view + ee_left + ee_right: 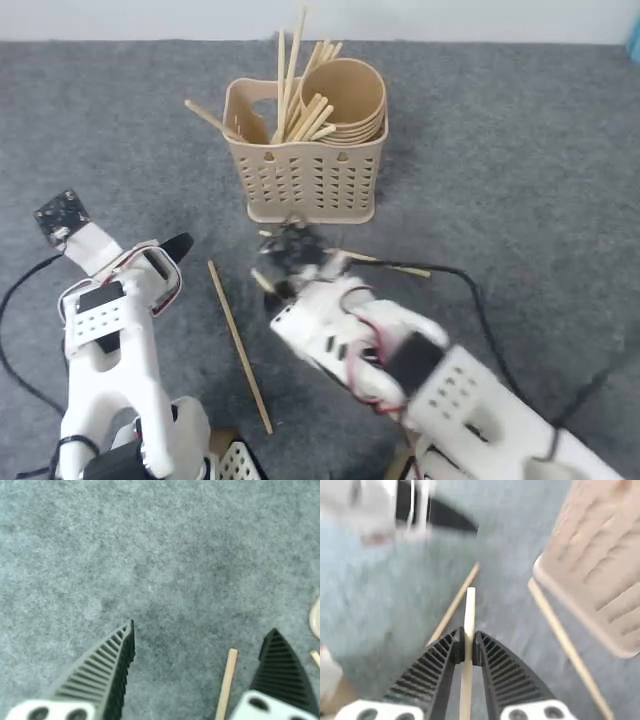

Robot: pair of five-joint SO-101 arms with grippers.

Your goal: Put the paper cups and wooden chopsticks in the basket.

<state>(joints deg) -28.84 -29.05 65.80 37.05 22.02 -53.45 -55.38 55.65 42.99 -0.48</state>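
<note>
Wooden chopstick (469, 602) in right end effector (468, 632) (grip clear from its wrist)

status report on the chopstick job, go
Left gripper open over carpet. Right gripper shut on held chopstick. Paper cups in basket; loose chopstick between arms, second chopstick by basket. Nothing seen blocking.
</note>
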